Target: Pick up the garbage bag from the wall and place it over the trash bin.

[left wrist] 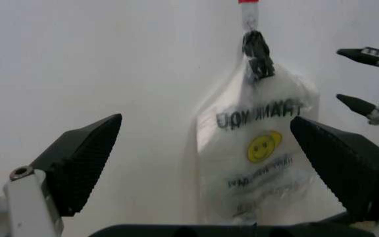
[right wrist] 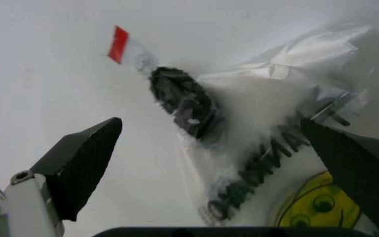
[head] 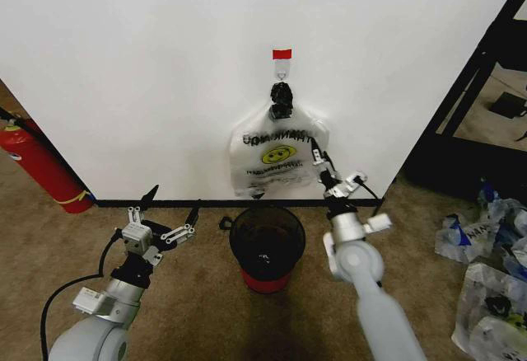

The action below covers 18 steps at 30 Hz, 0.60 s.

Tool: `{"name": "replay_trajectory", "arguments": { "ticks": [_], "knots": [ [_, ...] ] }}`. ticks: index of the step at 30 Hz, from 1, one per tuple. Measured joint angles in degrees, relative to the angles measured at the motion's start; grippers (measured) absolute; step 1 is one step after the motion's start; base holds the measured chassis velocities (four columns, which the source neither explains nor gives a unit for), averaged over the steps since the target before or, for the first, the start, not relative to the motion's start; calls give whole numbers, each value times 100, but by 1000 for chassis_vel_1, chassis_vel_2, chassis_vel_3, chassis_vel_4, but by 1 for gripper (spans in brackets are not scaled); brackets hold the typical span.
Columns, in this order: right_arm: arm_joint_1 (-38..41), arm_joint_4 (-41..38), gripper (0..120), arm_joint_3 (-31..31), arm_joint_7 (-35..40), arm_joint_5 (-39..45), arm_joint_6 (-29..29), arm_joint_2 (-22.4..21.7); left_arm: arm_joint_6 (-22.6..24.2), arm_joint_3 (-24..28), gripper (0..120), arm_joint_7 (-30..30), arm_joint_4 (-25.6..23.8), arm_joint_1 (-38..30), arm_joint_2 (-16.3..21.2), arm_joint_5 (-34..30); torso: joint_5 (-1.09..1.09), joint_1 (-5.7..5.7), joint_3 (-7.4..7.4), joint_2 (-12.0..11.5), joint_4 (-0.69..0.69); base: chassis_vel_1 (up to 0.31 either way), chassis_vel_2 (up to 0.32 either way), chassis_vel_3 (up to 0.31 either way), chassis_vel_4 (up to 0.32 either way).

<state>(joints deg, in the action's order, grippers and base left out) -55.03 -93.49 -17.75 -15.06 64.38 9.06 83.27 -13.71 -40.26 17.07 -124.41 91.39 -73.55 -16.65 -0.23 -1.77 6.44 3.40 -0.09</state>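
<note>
A whitish bundle of bags (head: 276, 159) with THANK YOU print and a yellow smiley hangs by a black knot (head: 282, 101) from a clear hook (head: 282, 69) on the white wall (head: 148, 64), under a red tape strip (head: 282, 53). I cannot tell a single garbage bag apart from this bundle. The black mesh trash bin (head: 245, 246) with a red base stands on the carpet right below it. My right gripper (head: 338, 168) is open at the bundle's lower right edge, and its wrist view (right wrist: 219, 168) looks up at the knot (right wrist: 186, 101). My left gripper (head: 173, 201) is open, low and left of the bin; it faces the bundle (left wrist: 258, 148).
A red fire extinguisher (head: 45, 167) leans by the wall at far left. A black shelf frame (head: 482, 81) stands at the right, with a heap of clear-and-blue plastic bags (head: 490, 266) on the carpet below it. A black baseboard runs along the wall's foot.
</note>
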Motion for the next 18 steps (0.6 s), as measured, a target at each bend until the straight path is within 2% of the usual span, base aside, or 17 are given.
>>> {"name": "replay_trajectory", "arguments": {
  "ticks": [6,11,18],
  "knots": [
    [582,735,100,54,-379,163,51,144,-10,-11,100,8,68,19,-53,131,2,0,0,0,-2,0,0,0,0],
    [1163,1461,100,75,-929,212,121,487,-18,61,100,92,134,2,-127,278,2,0,0,0,0,0,0,0,0],
    [1542,1780,99,87,-739,68,155,786,-62,122,100,149,249,-93,-178,345,1,0,0,0,0,0,0,0,0]
  ]
}}
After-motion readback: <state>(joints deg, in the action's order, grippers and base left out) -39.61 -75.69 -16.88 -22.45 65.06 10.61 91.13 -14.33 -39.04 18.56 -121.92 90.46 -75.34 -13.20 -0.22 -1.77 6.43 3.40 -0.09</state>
